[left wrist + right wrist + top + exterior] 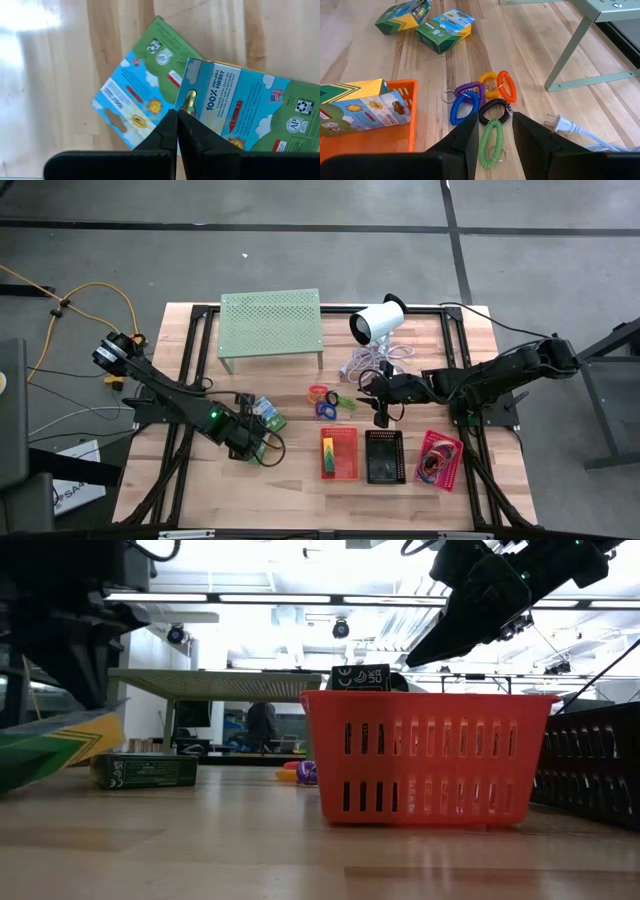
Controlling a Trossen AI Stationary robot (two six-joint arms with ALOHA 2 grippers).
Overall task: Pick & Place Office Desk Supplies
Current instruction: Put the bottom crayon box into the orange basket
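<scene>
Left gripper (177,131) is clamped on a crayon pack's (250,112) edge, raising it for transfer. Right gripper (492,135), fingers apart and empty, hovers over coil loops (481,102), ready to descend.

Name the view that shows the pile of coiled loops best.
The right wrist view: the coiled loops lie spread just ahead of the open right gripper, each colour distinct. The high view shows them only as a small cluster. The low view catches a sliver. The left wrist view shows none.
</scene>
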